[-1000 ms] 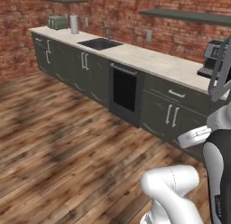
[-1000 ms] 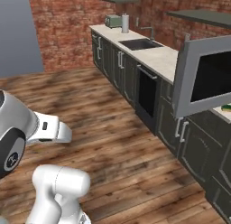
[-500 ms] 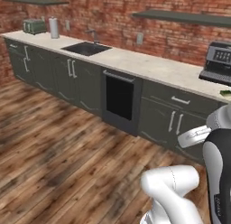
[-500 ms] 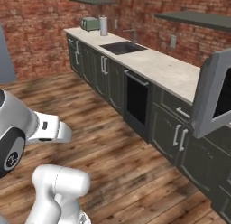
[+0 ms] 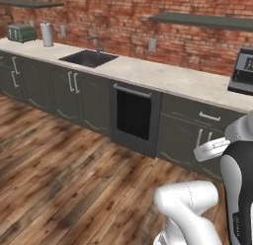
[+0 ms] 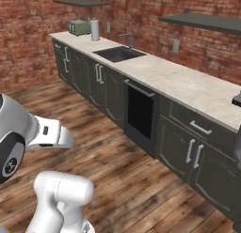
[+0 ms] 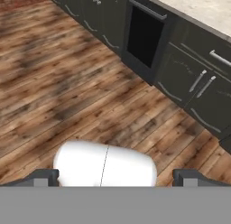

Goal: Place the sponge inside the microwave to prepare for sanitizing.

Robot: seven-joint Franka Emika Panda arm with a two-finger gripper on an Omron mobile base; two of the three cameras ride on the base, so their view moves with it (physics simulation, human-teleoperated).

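The sponge is out of view. My gripper [image 7: 115, 179] is open, its two dark fingertips [image 7: 43, 178] far apart at the bottom of the hand view with nothing between them. It hangs over the wooden floor and points toward the dark lower cabinets. A grey appliance with a dark front panel [image 5: 243, 71] stands on the counter, cut off by the right edge of the left base view. It is the coffee machine, not the microwave.
A long pale counter [image 5: 163, 78] [image 6: 188, 89] runs over dark cabinets. It carries a sink [image 5: 89, 58] [image 6: 117, 53], a toaster [image 5: 21, 33] [image 6: 79, 27] and a paper towel roll [image 5: 47, 34] [image 6: 94, 29]. A dark built-in oven front [image 5: 132, 115] [image 6: 140, 113] [image 7: 145, 35] faces the wooden floor [image 5: 64, 180].
The base has moved, so both base views have shifted and the counter has slid across them. The grey-framed glass door seen earlier has left the right base view. The gripper stays open.
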